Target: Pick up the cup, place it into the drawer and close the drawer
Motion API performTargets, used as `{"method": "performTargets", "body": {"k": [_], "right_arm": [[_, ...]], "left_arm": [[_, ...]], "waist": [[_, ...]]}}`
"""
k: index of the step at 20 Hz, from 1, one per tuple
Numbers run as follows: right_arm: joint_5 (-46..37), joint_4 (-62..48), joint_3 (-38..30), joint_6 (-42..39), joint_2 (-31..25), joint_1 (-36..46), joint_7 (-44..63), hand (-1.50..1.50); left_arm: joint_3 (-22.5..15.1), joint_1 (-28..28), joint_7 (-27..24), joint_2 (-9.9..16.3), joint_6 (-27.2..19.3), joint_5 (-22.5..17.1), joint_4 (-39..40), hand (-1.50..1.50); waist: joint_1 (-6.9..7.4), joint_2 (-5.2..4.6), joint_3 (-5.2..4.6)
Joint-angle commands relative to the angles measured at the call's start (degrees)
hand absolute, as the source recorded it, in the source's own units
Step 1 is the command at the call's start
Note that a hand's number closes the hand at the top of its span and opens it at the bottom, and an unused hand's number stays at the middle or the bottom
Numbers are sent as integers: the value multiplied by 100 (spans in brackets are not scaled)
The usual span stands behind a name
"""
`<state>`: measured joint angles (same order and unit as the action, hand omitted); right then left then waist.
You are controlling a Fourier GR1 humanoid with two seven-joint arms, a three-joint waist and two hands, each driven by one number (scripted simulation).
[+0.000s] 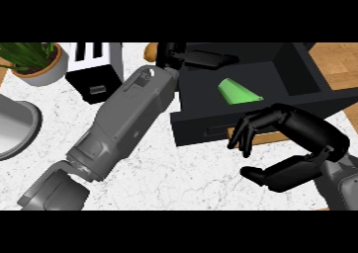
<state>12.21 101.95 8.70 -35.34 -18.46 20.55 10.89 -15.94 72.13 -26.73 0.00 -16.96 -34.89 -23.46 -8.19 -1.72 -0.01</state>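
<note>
One green cup (239, 92) lying in open drawer (211, 126); left hand (197, 58) open, empty, over drawer's left side; right hand (284, 143) open, empty.

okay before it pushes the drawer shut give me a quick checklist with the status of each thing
1. Green cup inside the black drawer: ok, lying on its side.
2. Drawer open, front facing the robot: ok.
3. Right hand at the drawer front, holding nothing: ok.
4. Right hand touching the front: cannot tell.
5. Left hand clear of the drawer: not ok, it is at the back left corner.
6. Toaster out of the way: ok.
</note>
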Motion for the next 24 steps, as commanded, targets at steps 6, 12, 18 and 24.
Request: {"method": "performTargets", "body": {"k": [6, 12, 18, 24], "right_arm": [[-2483, -422, 566, 451, -389, -302, -556, -150], [-3579, -2093, 1072, 1178, 10, -155, -1057, -150], [-4233, -4217, 1202, 1590, 180, 559, -1927, 150], [-4158, -5809, 436, 2337, 102, 1390, -3077, 150]], "left_arm": [[151, 88, -247, 0, -97, -374, 66, -150], [236, -528, -455, 1, 291, -413, -280, -150], [192, -1107, -519, 186, 341, -322, -781, -150], [218, -1699, -530, 640, 868, -370, -1107, -150]], "waist": [[583, 77, 10], [932, 129, 6], [1247, 138, 14], [1435, 62, 26]]}}
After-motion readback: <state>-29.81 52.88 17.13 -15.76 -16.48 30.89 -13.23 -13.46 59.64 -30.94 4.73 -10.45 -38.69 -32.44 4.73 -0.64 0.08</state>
